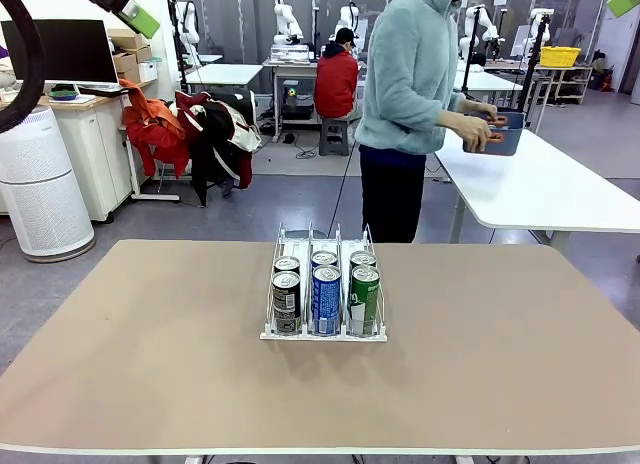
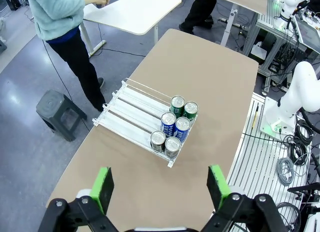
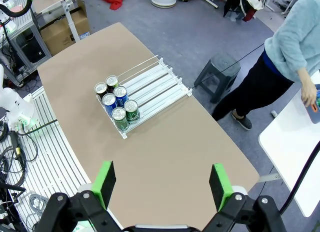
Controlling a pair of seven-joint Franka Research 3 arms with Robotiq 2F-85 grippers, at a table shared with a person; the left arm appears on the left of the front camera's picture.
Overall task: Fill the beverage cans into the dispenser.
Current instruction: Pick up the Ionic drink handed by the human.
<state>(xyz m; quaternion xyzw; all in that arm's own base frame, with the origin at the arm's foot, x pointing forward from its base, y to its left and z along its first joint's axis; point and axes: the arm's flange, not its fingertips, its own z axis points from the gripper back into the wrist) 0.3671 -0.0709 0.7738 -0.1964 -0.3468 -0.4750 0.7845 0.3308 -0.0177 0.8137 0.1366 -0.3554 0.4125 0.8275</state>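
Note:
The dispenser (image 1: 322, 335) stands at the middle of the tan table, its white lanes running toward the far side. Several beverage cans fill its near end, two per lane: dark ones (image 1: 286, 302) on the left, blue (image 1: 326, 299) in the middle, green (image 1: 364, 299) on the right. High above, my left gripper (image 2: 160, 189) is open and empty, looking down on the dispenser (image 2: 131, 111) and cans (image 2: 175, 128). My right gripper (image 3: 162, 184) hangs open and empty too, high up off to the right. Green pads show at the front view's top corners, left (image 1: 141, 20) and right (image 1: 622, 1).
A person (image 1: 410, 94) stands beyond the table's far edge, turned toward a white side table (image 1: 560, 189), hands on a blue bin (image 1: 505, 136). A grey stool (image 2: 56, 112) sits on the floor by that edge. Bare tabletop (image 1: 150, 334) surrounds the dispenser.

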